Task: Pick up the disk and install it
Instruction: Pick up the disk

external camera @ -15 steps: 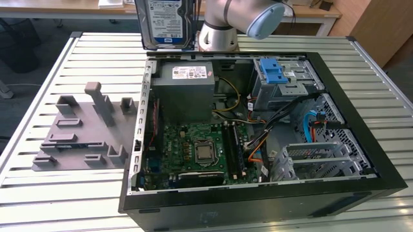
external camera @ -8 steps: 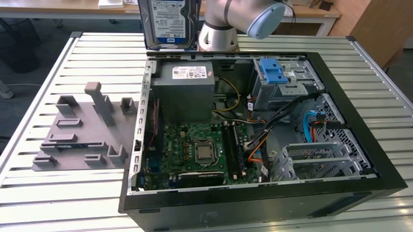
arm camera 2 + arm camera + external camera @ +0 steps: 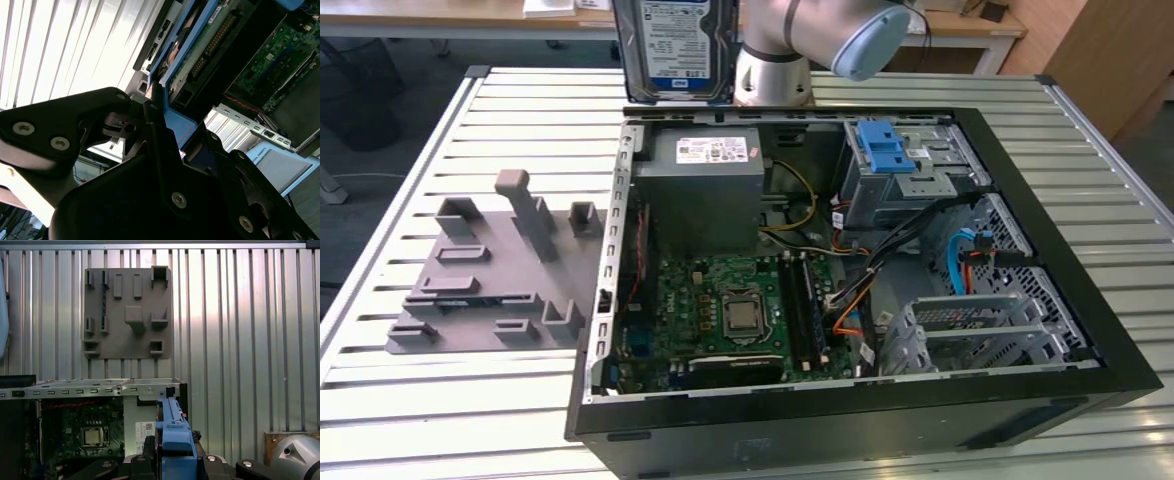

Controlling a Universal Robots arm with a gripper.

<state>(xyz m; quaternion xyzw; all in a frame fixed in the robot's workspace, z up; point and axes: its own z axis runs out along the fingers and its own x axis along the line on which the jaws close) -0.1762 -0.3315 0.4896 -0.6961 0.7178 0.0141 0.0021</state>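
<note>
Above the far edge of the bench (image 3: 454,400), just behind the open computer case (image 3: 854,425), the disk (image 3: 678,50) is held upright in the air, with its blue-and-white label turned to the exterior camera. It is gripped by the claw (image 3: 174,452). In the first wrist view a blue side rail of the disk is seen clamped between the black fingers (image 3: 148,444), and in the second wrist view the same rail and the green circuit side are seen between them. The disk hangs clear of the bench and of the case. Beside it, on the exterior view's right, the silver arm (image 3: 781,50) with a pale blue joint cap is seen.

The bench is made of long pale metal slats with dark grooves between them, and strong light is reflected from the slats in both wrist views. The black case is laid on its side on the slats, opened upward, so that the green mainboard (image 3: 727,310), a grey box with a white sticker (image 3: 707,185) and a blue latch piece (image 3: 887,150) are shown. On the exterior view's left, a grey holder block (image 3: 487,275) with raised slots is placed flat on the bench, just beside the case.

Beyond the bench a light wooden desk (image 3: 961,25) and a brown wooden cabinet (image 3: 1107,60) are seen, and a dark floor (image 3: 347,230) is seen on the exterior view's left.
</note>
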